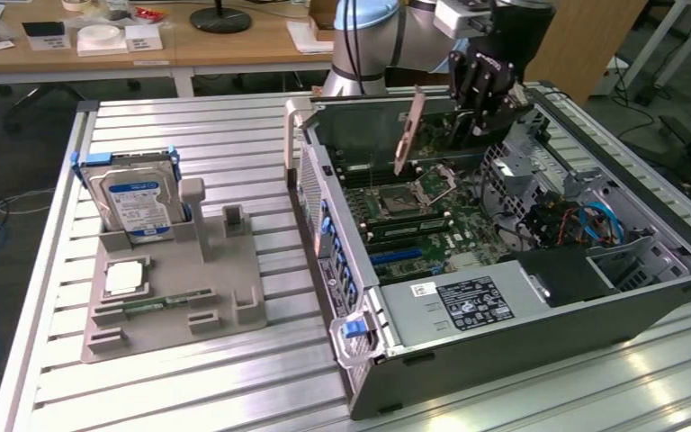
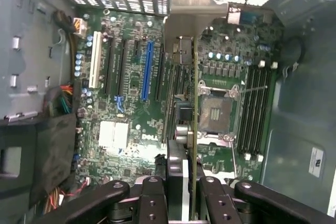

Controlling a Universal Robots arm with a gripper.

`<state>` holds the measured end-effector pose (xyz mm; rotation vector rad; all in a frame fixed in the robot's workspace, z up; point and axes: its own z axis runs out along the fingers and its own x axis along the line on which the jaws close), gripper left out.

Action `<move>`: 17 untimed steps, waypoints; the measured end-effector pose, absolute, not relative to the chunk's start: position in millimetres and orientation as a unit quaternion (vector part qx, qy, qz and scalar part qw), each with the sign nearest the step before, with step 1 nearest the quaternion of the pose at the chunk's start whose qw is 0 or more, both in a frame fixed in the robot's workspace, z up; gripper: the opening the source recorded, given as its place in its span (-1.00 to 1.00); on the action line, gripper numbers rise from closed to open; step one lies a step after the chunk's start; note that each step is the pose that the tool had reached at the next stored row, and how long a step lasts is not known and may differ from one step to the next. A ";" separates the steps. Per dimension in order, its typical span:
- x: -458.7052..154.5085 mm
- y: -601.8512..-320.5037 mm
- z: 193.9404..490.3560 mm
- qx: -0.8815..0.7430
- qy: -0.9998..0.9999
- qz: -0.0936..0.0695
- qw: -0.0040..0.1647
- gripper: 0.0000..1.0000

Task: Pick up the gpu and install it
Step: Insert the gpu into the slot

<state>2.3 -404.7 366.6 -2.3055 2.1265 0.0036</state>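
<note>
The gpu [image 2: 186, 51] is hanging edge-down over the motherboard [image 2: 131, 103] inside the open computer case [image 1: 538, 297]. The gripper [image 2: 181, 182] is clamping what seems to be its bare far edge. Light, stiff and fragile, it is best held by its edges, not its components.

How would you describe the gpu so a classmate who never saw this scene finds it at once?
Find the open computer case on the exterior view's right. Above its motherboard, the gripper holds the gpu, a thin card on edge. Its silvery bracket distinguishes it from the boxy labelled hard drive.
</note>
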 end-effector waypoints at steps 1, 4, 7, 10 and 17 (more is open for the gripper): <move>2.3 -404.7 365.2 -0.732 0.681 0.001 0.003 -0.43; 2.3 -404.6 362.3 -0.729 0.685 -0.005 0.007 -0.43; 1.8 -405.3 359.3 -0.729 0.685 -0.009 0.010 -0.43; 1.3 -407.8 354.2 -0.729 0.685 -0.009 0.010 -0.43; 1.2 -408.0 344.7 -0.725 0.689 -0.008 0.011 -0.43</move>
